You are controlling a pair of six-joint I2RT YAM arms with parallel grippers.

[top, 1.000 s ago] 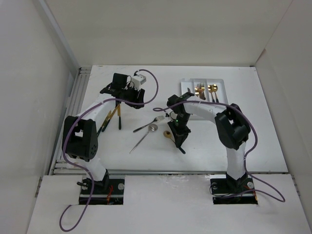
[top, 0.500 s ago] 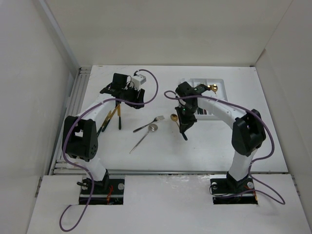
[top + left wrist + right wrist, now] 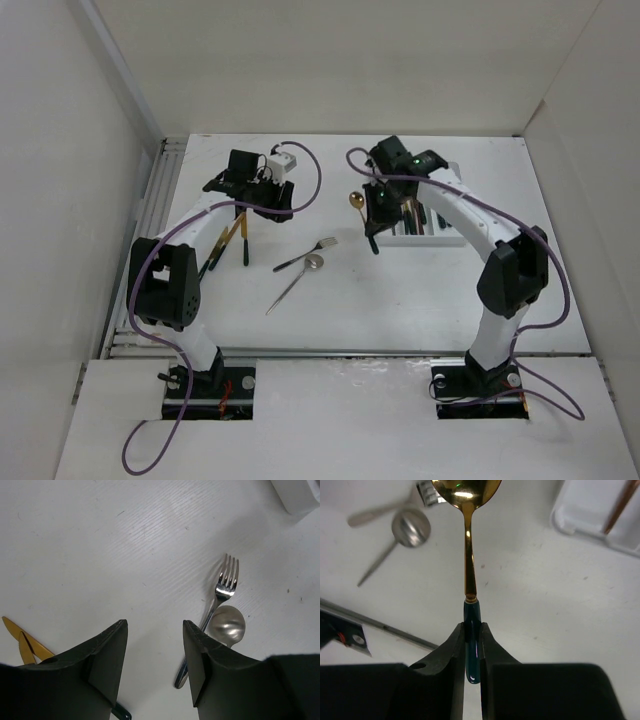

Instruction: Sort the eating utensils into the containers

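Note:
My right gripper (image 3: 375, 215) is shut on the dark green handle of a gold spoon (image 3: 357, 201) and holds it in the air just left of the white tray (image 3: 445, 170). In the right wrist view the spoon (image 3: 468, 555) points away from the closed gripper (image 3: 472, 635), and a corner of the tray (image 3: 585, 515) shows a copper utensil (image 3: 620, 507). My left gripper (image 3: 255, 200) is open and empty above the table. Its wrist view shows the open gripper (image 3: 155, 630) near a silver fork (image 3: 220, 600) and a silver spoon (image 3: 226, 624).
Gold utensils with dark handles (image 3: 228, 240) lie at the left, below my left gripper; their gold blades (image 3: 22, 640) show in the left wrist view. The silver fork (image 3: 305, 255) and silver spoon (image 3: 295, 280) lie mid-table. Walls enclose the table on three sides.
My right gripper has lifted the gold spoon from mid-table and carried it back and right, up to the tray's left side. The left arm has not moved.

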